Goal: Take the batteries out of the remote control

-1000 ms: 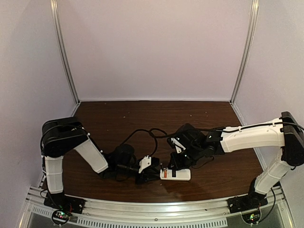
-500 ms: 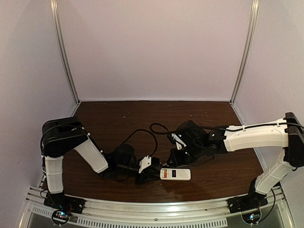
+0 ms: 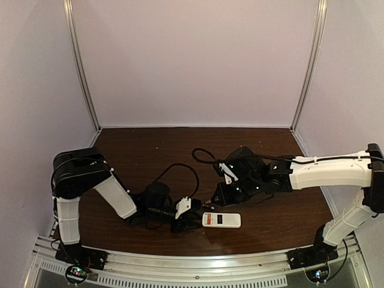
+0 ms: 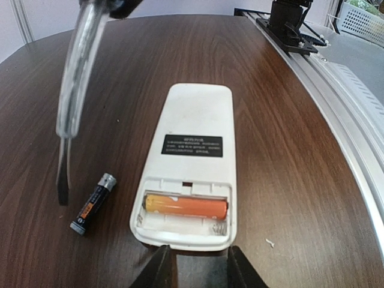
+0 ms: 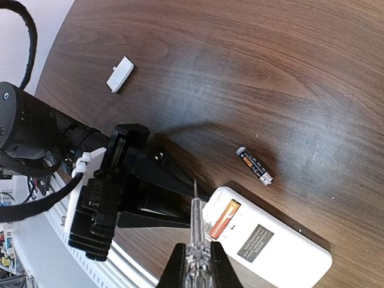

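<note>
Remote control (image 4: 195,144) back-up on the tabletop (image 4: 300,150). The orange battery (image 4: 186,207) lies crosswise in its open compartment, the dark battery (image 4: 93,203) loose alongside. Left fingers (image 4: 157,270), apart, meet the compartment end. Right fingers (image 5: 178,267) clamp a screwdriver (image 5: 195,240), its tip just beside that end.

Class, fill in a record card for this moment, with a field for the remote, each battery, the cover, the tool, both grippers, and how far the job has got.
remote control: back up on the table, battery bay open
orange battery: seated in the bay
dark battery: out, lying on the table beside the remote
cover: off, lying apart
right gripper: shut on a clear-handled screwdriver
left gripper: at the remote's bay end, grip unclear
progress: one battery out, one to go
</note>
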`<action>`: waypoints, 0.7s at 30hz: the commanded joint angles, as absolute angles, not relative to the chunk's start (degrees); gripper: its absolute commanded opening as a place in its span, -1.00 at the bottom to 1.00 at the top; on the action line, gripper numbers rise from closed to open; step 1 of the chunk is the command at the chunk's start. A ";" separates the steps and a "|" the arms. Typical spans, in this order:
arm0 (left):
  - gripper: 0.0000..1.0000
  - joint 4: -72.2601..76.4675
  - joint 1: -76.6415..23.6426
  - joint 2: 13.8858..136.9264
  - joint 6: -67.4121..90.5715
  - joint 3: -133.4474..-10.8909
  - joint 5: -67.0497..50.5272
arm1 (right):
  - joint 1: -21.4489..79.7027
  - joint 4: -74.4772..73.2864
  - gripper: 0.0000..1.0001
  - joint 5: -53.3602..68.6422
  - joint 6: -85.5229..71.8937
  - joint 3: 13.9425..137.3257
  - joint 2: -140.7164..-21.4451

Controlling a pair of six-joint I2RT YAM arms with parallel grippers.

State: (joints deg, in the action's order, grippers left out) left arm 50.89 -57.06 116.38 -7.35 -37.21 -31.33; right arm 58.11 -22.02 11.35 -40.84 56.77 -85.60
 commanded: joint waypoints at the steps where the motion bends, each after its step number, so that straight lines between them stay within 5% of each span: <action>1: -0.29 51.06 -57.39 116.23 -7.56 -37.01 -31.79 | 58.24 -23.97 -1.00 9.49 -40.36 58.09 -83.40; 21: -0.28 47.24 -59.14 118.39 -8.92 -40.24 -35.12 | 60.76 -29.32 -1.00 4.53 -42.95 54.79 -74.76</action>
State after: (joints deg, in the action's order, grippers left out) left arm 49.12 -57.87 116.46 -8.01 -38.37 -32.51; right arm 60.42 -27.51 7.29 -42.06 56.53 -76.97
